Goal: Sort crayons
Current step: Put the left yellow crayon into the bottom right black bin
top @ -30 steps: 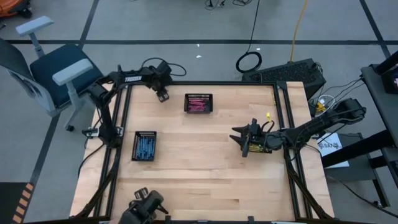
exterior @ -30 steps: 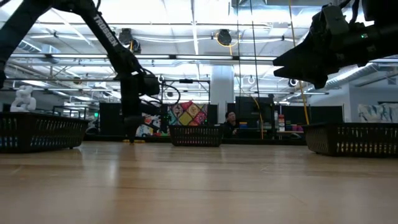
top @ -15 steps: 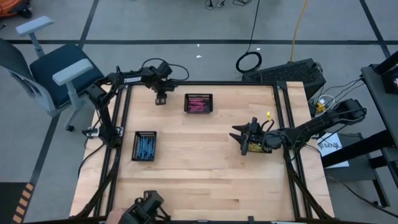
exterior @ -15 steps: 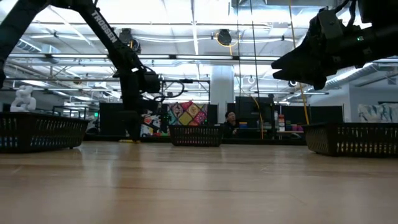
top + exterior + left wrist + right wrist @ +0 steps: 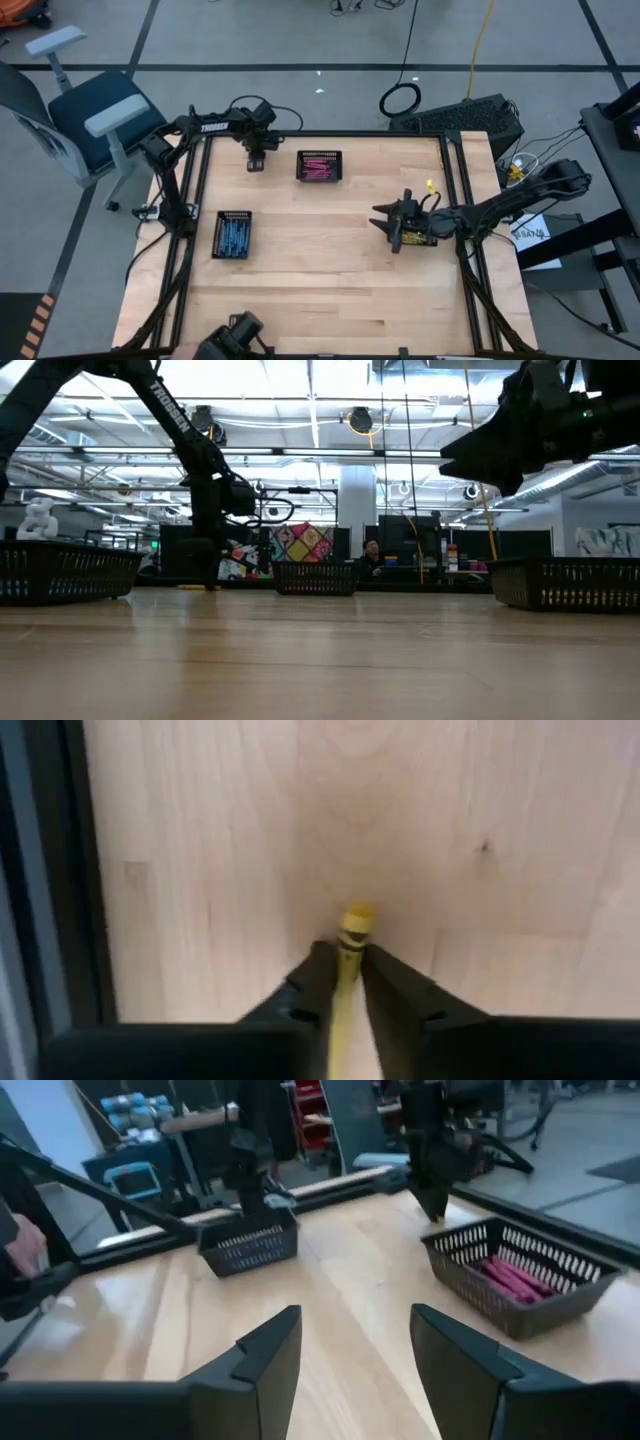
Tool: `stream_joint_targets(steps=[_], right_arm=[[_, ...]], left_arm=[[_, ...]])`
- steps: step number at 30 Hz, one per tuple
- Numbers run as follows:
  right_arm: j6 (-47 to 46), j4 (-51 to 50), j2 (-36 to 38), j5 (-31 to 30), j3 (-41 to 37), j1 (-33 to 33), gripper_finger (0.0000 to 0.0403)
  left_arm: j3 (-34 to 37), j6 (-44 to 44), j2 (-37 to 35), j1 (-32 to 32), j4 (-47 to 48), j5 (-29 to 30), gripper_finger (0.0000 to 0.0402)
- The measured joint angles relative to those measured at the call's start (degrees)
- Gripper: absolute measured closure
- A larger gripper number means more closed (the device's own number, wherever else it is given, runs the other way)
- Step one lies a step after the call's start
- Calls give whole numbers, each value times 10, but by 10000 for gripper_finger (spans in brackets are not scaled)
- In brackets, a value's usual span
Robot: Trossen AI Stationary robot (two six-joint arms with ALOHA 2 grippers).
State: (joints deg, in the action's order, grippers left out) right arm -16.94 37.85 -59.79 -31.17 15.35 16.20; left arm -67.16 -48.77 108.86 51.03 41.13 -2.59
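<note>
Left gripper [image 5: 340,982]: down at the far left corner of the table [image 5: 330,270], fingers pinched on a yellow crayon [image 5: 350,935].
Crayon axis: in line with the fingers, its tip poking out ahead of them, lying on or just over the wood.
Nearer arm: left; it alone is at this crayon.
Right gripper [image 5: 345,1355]: jaws apart, empty, hanging over the right middle, well away.
Baskets: pink crayons [image 5: 319,168] beside the left gripper; blue crayons [image 5: 232,235] nearer the front.
</note>
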Motion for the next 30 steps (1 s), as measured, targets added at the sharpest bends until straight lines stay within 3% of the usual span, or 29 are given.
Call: stream_joint_targets(steps=[4, 15, 22, 25, 30], right_arm=[[17, -9, 34, 13, 0, 0, 229], [-2, -123, 110, 13, 0, 0, 229], [-8, -184, 148, 14, 0, 0, 229], [-18, -235, 184, 12, 5, 0, 229], [-19, -368, 249, 11, 77, 0, 229]], left_arm=[[2, 49, -11, -10, 3, 16, 392], [4, 200, -112, -85, 38, 36, 397], [4, 286, -182, -186, 35, 23, 397], [3, 332, -194, -244, -16, 12, 397], [3, 397, -189, -322, -190, -91, 397]])
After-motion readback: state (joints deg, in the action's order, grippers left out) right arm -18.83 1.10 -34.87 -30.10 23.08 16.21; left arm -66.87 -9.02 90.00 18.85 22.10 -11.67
